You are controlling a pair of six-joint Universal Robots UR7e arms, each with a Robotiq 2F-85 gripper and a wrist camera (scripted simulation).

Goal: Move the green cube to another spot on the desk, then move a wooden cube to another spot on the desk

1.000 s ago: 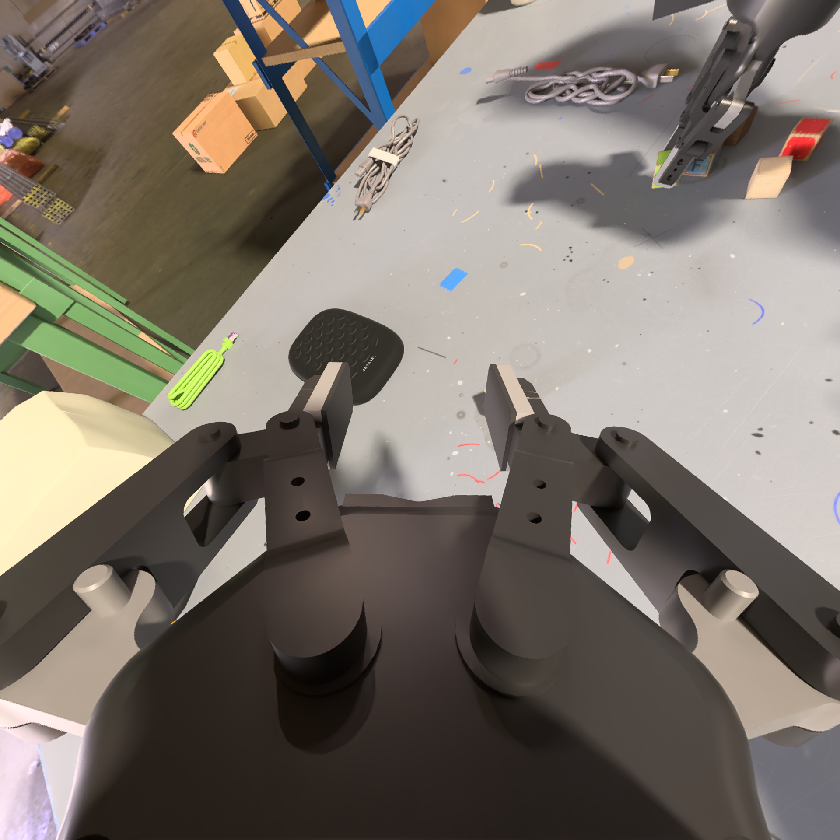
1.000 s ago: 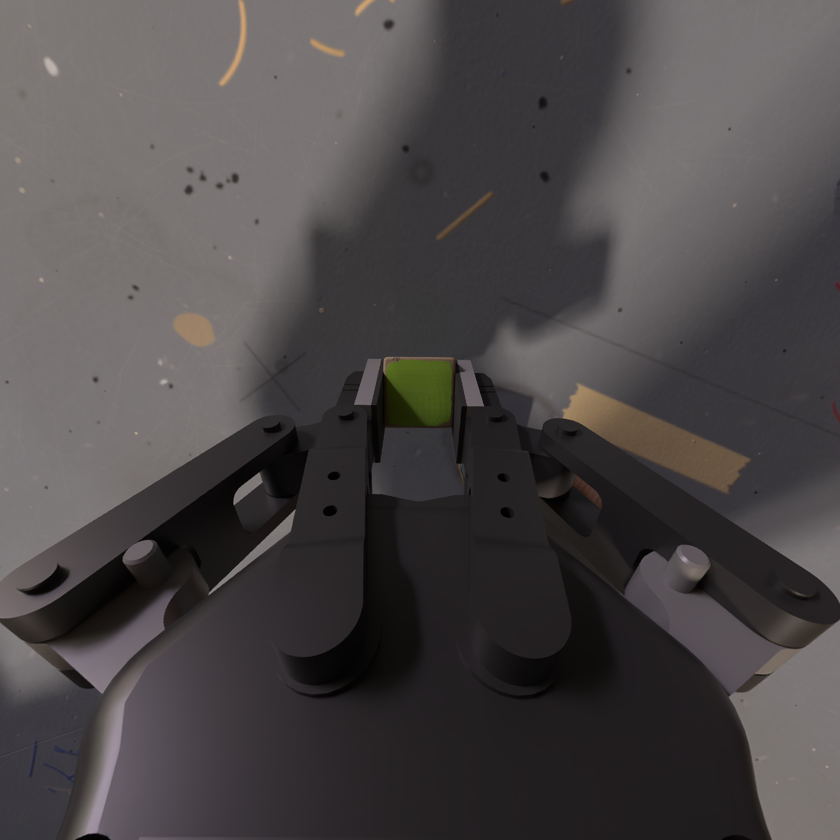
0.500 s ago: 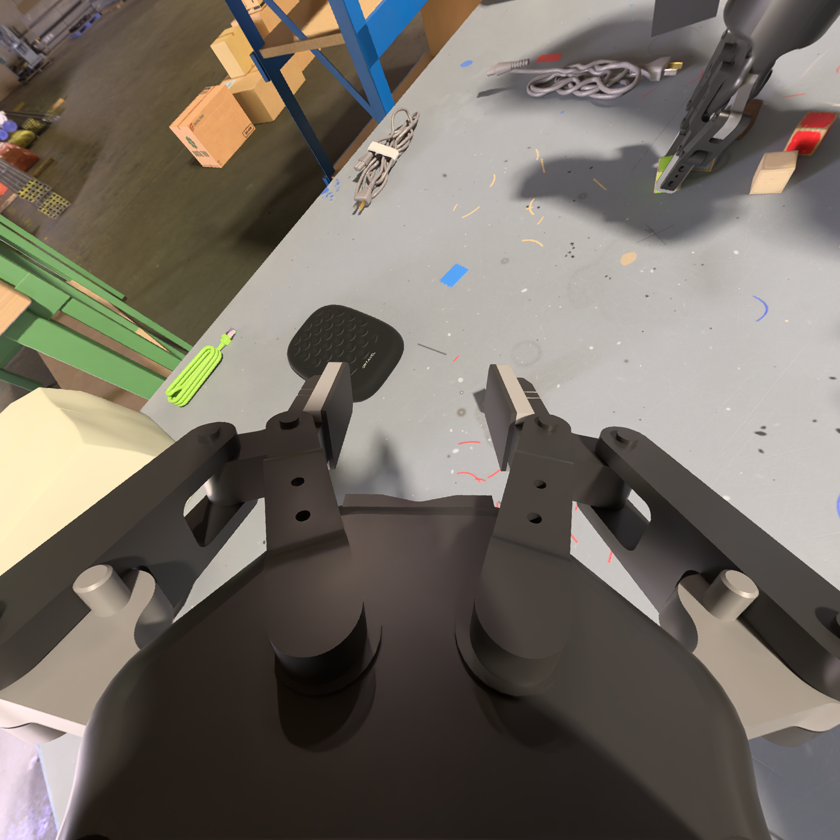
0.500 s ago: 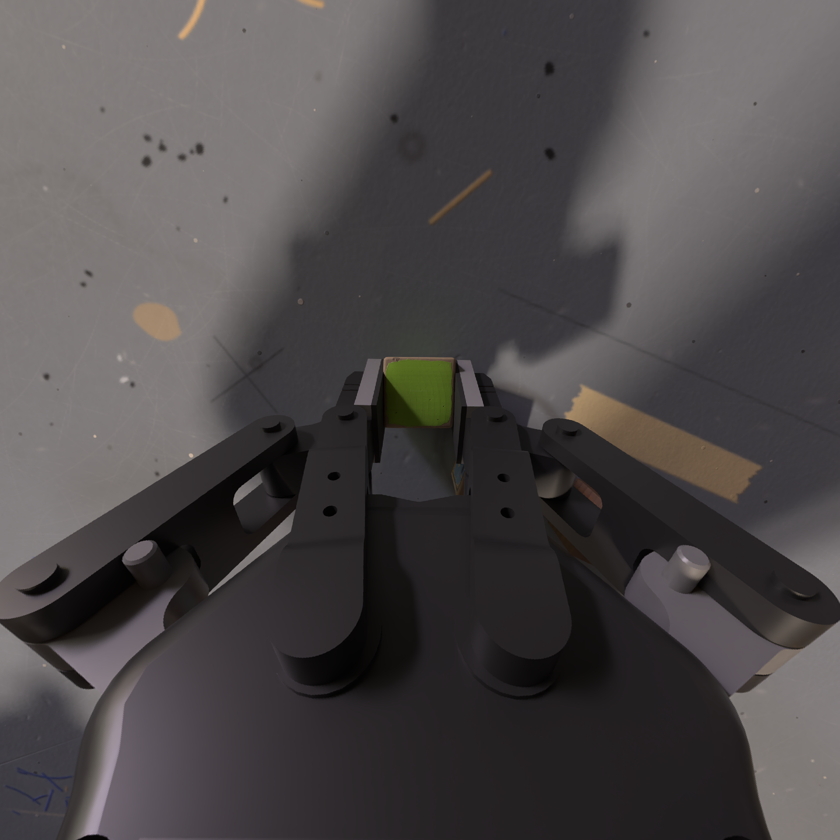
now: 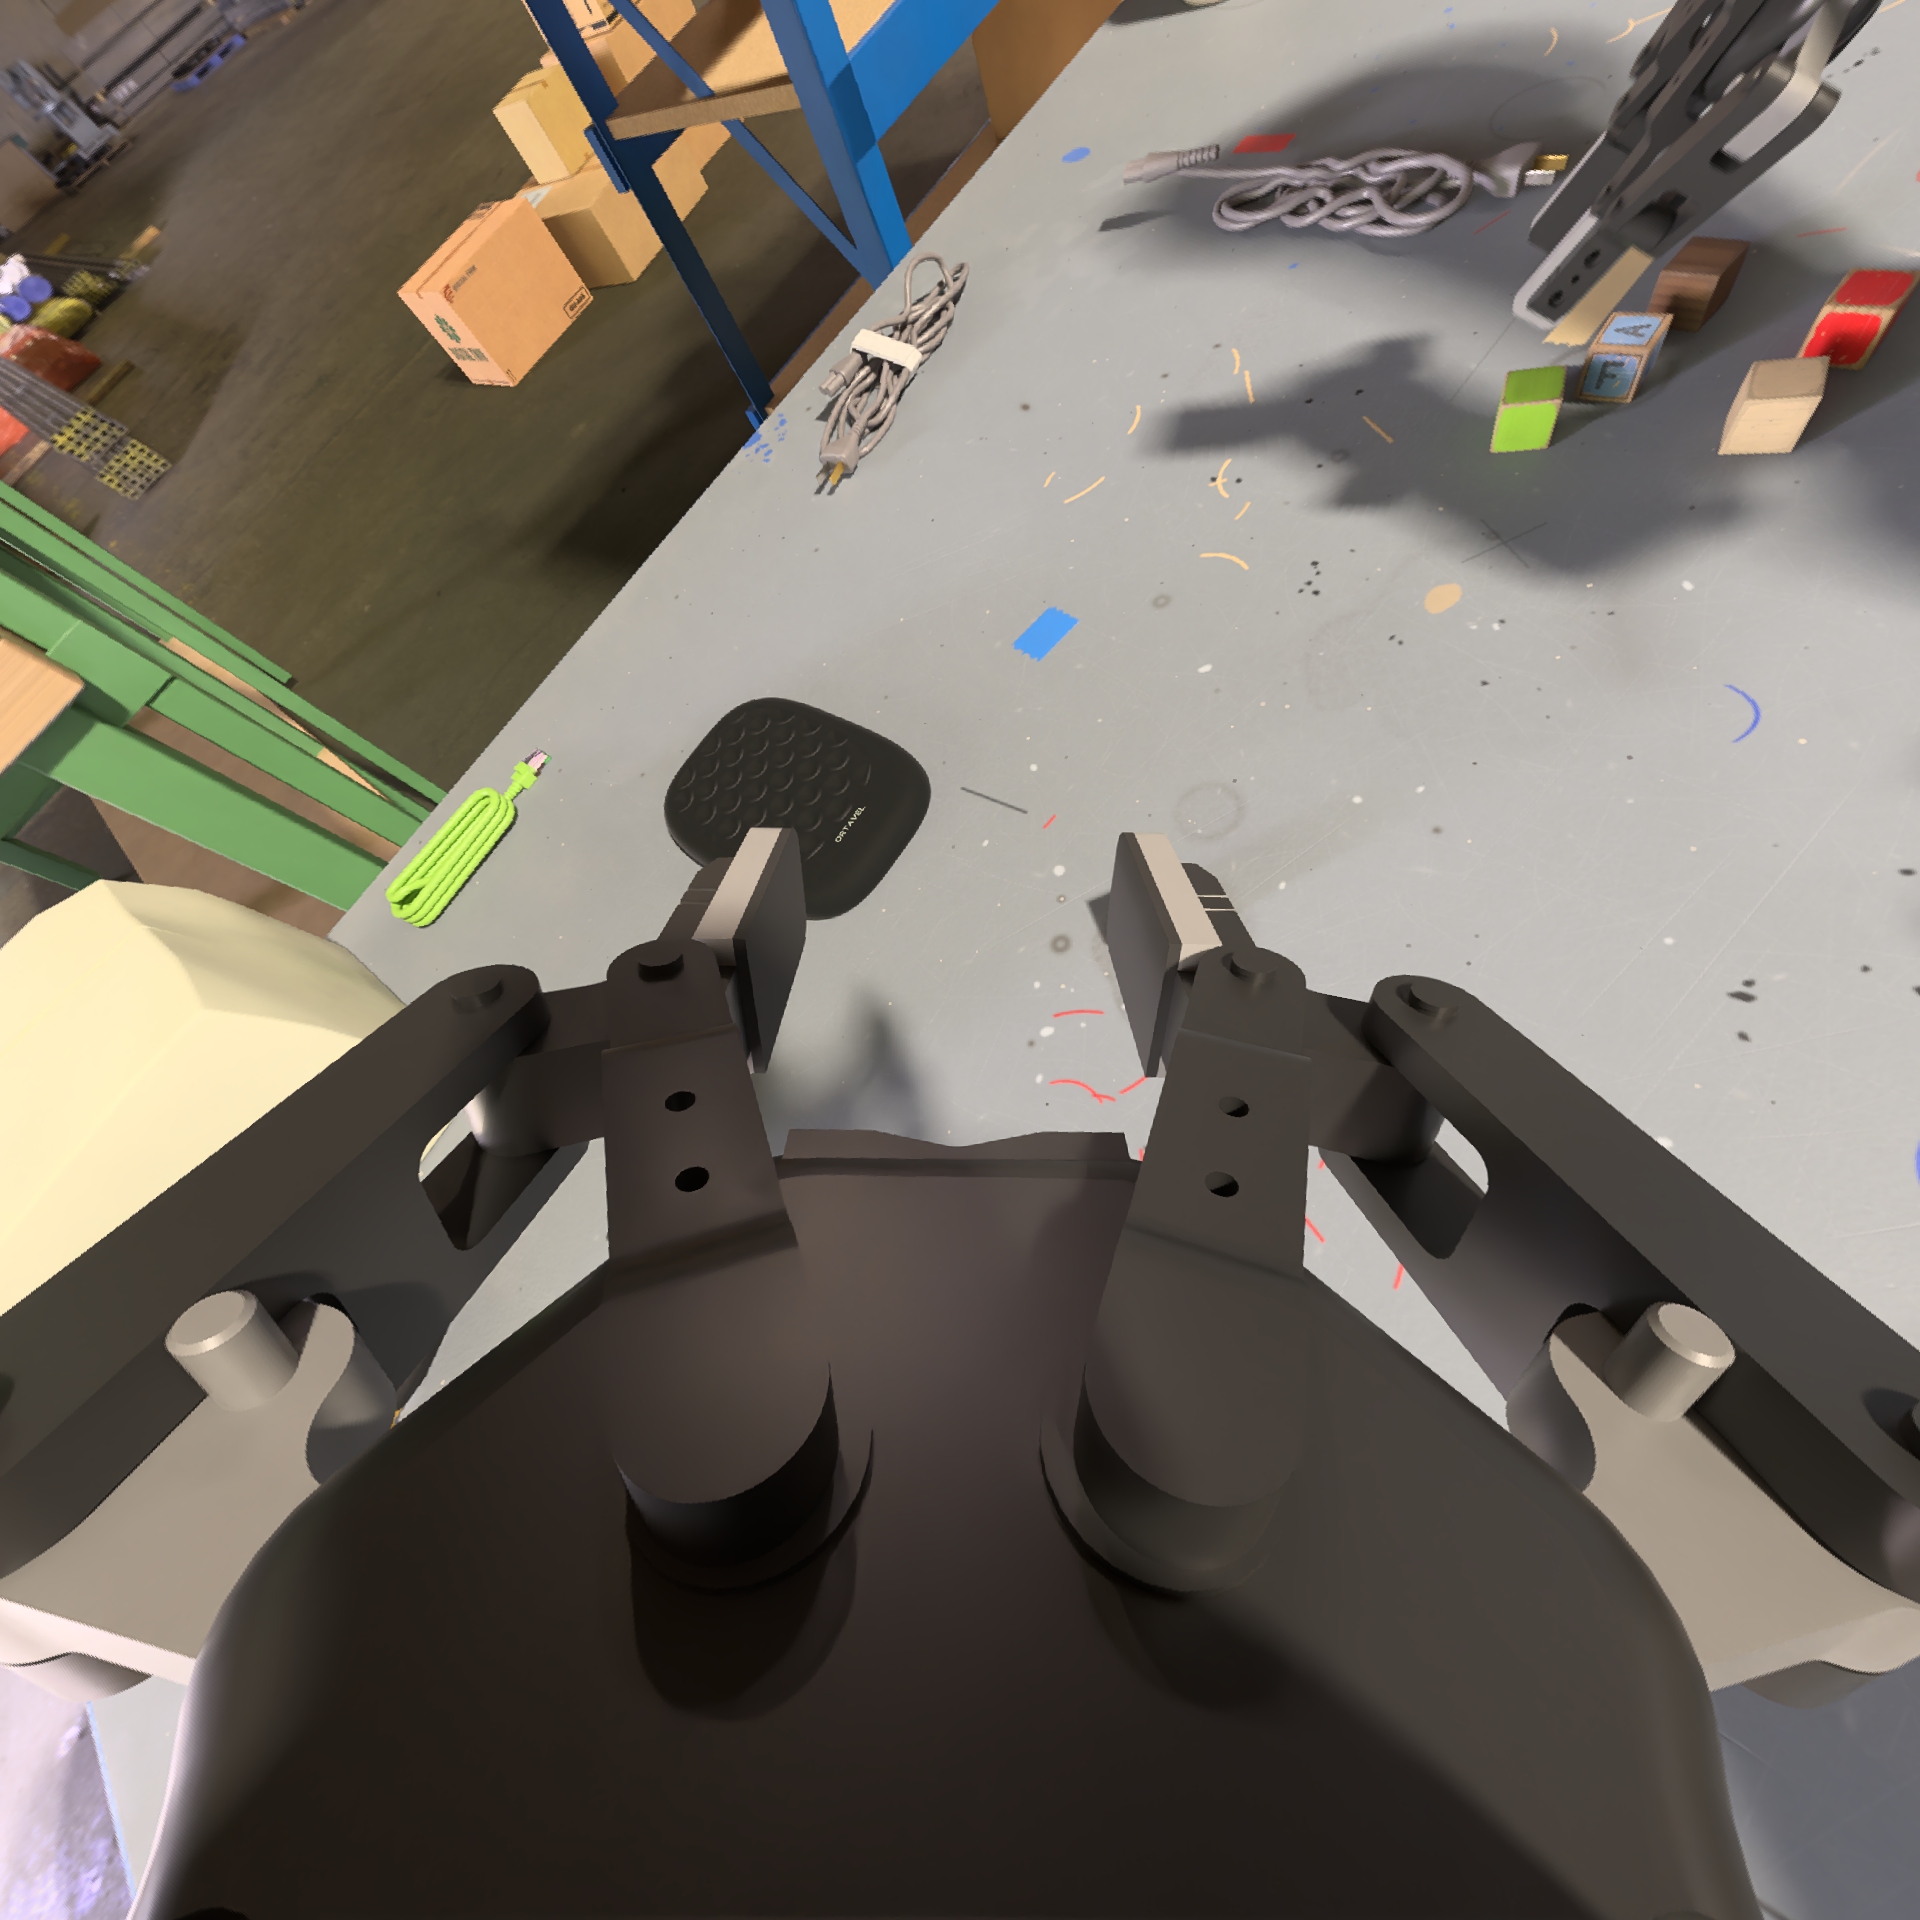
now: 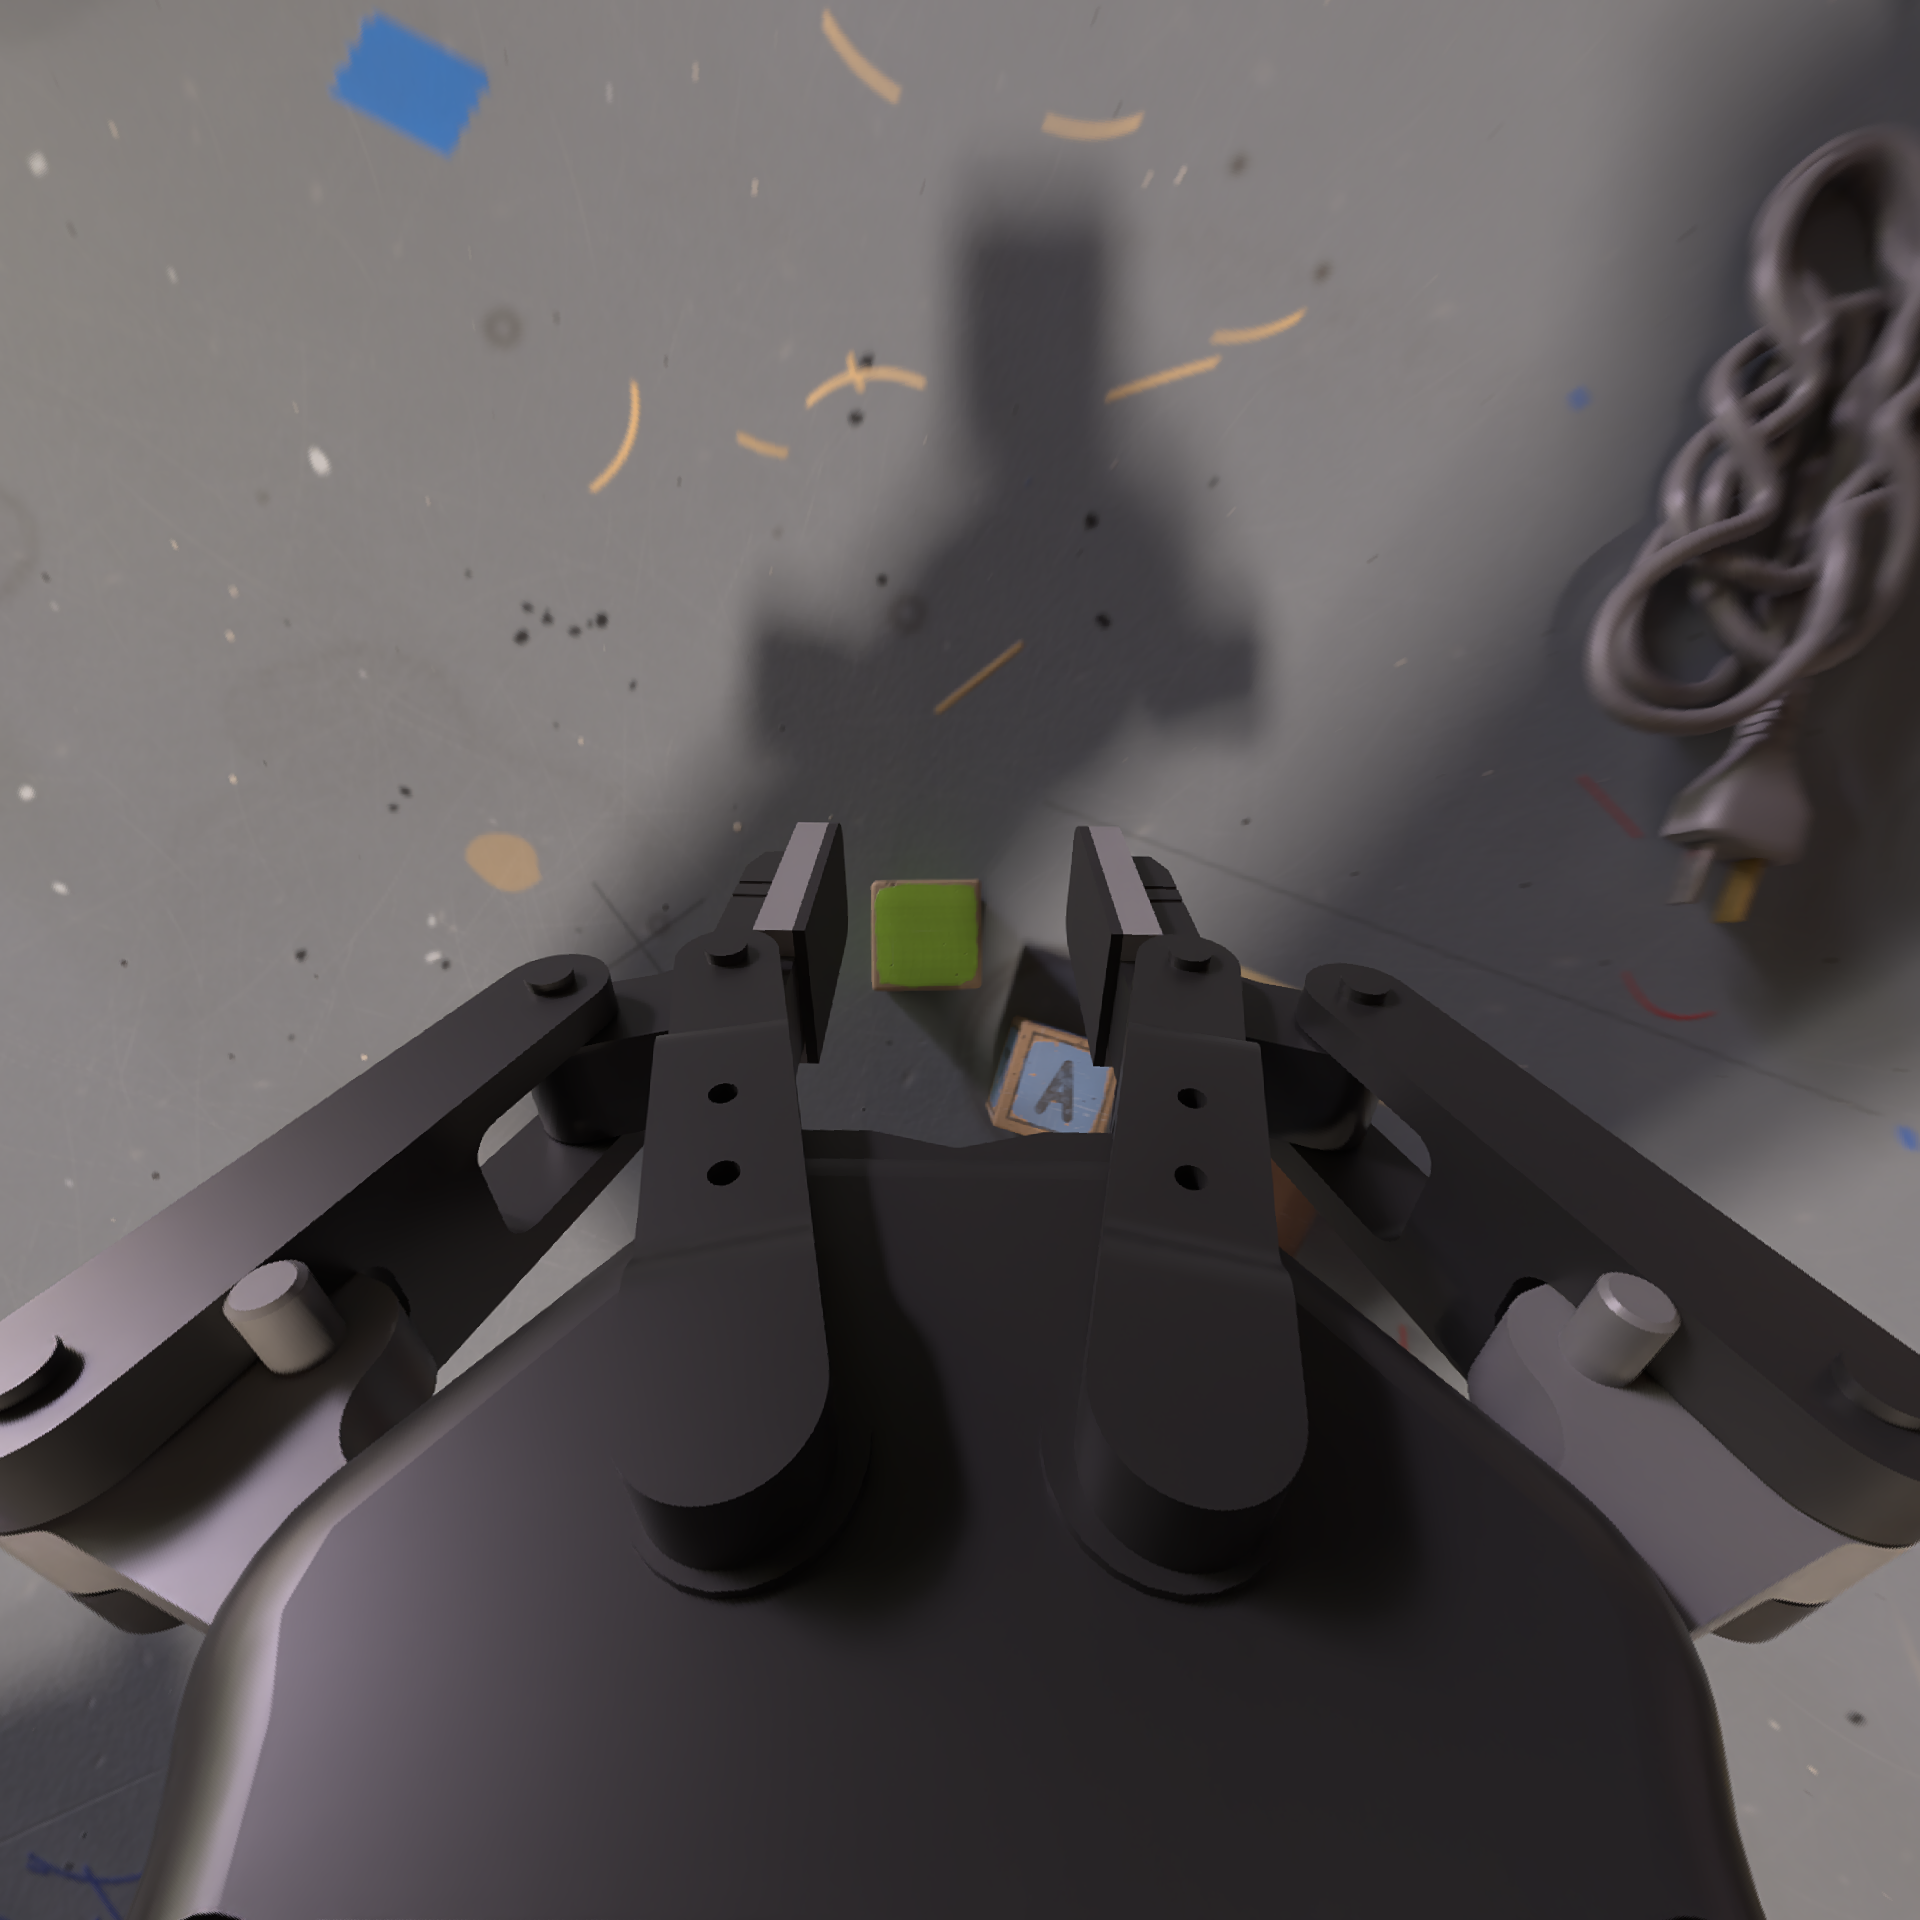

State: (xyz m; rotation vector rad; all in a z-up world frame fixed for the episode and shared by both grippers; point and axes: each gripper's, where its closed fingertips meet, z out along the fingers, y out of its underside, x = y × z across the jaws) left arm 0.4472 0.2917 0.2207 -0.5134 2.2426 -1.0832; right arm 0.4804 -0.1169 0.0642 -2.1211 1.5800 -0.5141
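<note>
The small green-faced cube with pale wooden edges (image 6: 925, 932) sits flat on the paint-flecked grey bench (image 6: 312, 675), and the right gripper (image 6: 948, 914) hangs above it with its fingers (image 6: 814, 904) spread apart, gripping nothing. From the right wrist view the cube appears in the gap between the two fingers, nearer the left-hand one, with clear space on both sides and below the tips, so it is free of the gripper. That reads as a cube put down on purpose: square on the surface, upright, with the open gripper clear above it. Just beside it, toward the right-hand finger, lies a blue-faced lettered wooden block (image 6: 1055, 1086), turned at an angle to the green cube and partly hidden by that finger. In the left wrist view the green cube (image 5: 1525, 408) stands beside that block at the near end of a loose cluster with a pale plain wooden cube (image 5: 1771, 405), a dark brown wooden block (image 5: 1697, 281) and a red-painted block (image 5: 1860, 317). I judge the first half of the task about done, and a wooden cube comes next. The left gripper (image 5: 956, 925) hovers well away, its fingers also apart and empty, near a black dimpled rubbery pad (image 5: 795, 790); a tangled grey power cable (image 6: 1777, 468) lies off to one side.
</note>
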